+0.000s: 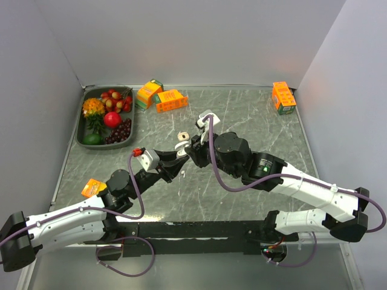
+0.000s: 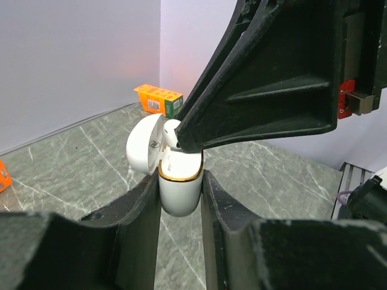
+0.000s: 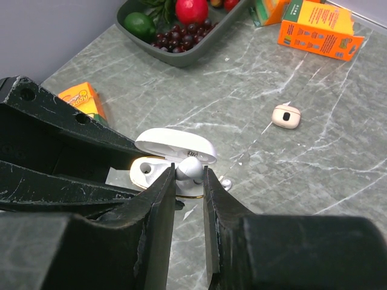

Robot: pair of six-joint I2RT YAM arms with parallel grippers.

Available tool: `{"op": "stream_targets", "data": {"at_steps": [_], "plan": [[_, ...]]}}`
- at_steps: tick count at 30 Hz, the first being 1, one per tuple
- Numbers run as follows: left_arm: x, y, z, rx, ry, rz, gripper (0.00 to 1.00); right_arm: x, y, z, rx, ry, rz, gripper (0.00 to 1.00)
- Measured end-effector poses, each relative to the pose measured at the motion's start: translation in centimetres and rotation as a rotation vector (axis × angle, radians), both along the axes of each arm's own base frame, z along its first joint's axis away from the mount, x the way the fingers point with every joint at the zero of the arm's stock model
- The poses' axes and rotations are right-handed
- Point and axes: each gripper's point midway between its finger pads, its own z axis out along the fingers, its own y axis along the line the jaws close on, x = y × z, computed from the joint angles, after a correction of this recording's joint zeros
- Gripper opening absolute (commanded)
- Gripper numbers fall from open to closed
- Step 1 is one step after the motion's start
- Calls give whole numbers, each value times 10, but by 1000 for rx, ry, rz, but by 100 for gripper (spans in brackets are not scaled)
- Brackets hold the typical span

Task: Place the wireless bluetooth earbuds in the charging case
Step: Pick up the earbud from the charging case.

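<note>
Left pincer [image 2: 180, 179] clamps charging case [image 2: 179, 200], right pincer [image 3: 188, 176] pinches earbud [image 3: 191, 167] over marbled table [image 3: 314, 163] between grey walls [image 1: 199, 36].

Overhead view, close wrist views, shared case [image 2: 179, 192]

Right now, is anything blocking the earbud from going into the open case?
Nothing visible does. The right gripper holds the earbud at the open mouth of the case, lid hinged back, while the left gripper clamps the body.

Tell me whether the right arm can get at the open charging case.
Probably yes: the right claw, shut on an earbud, sits just over the charging case, lid flipped back; the left claw grips only its sides.
</note>
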Motion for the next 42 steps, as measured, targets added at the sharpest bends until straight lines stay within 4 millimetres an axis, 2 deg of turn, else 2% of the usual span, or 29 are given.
{"op": "stream_targets", "data": {"at_steps": [36,41,42], "plan": [[3,-12,-1,10,15,-17,1,-1,-12,3,-32,-30,7,13],[8,-18,-7,51,64,-13,1,3,-16,6,-37,-46,-11,11],[9,-21,-20,93,100,-13,1,2,-16,16,-9,-60,-9,10]]}}
